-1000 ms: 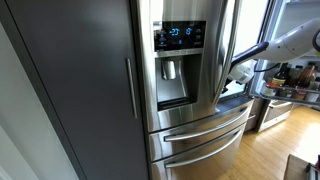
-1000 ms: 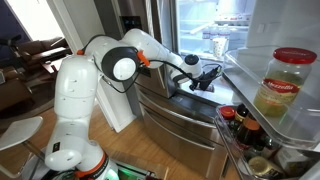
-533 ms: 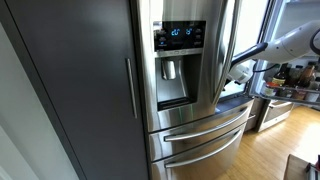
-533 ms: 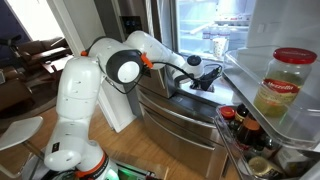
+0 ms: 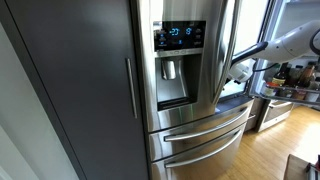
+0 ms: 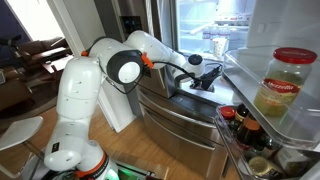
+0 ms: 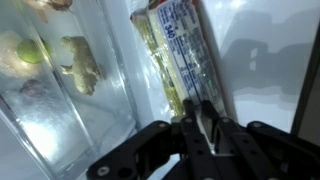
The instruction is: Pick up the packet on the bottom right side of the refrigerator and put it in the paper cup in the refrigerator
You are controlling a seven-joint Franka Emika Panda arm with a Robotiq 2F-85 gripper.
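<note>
The packet (image 7: 180, 55) is long and flat, printed yellow, white and blue, and lies on the white floor of the refrigerator (image 5: 190, 120) beside a clear drawer. In the wrist view my gripper (image 7: 200, 112) has its dark fingers (image 7: 189, 112) drawn close together on the packet's near end, with a thin white edge pinched between them. In an exterior view the arm reaches into the open fridge and the gripper (image 6: 205, 80) sits low at the right of the bottom shelf. The paper cup (image 6: 220, 46) stands on a shelf above and behind it.
A clear drawer (image 7: 60, 70) with vegetables is left of the packet. The open door's shelf holds a big jar (image 6: 280, 85) and small bottles (image 6: 240, 125) close to my arm. A dark grey cabinet (image 5: 80, 90) flanks the fridge, with the drawers (image 6: 175, 115) below.
The fingers have closed in on the packet's end over the last second. The arm has hardly moved.
</note>
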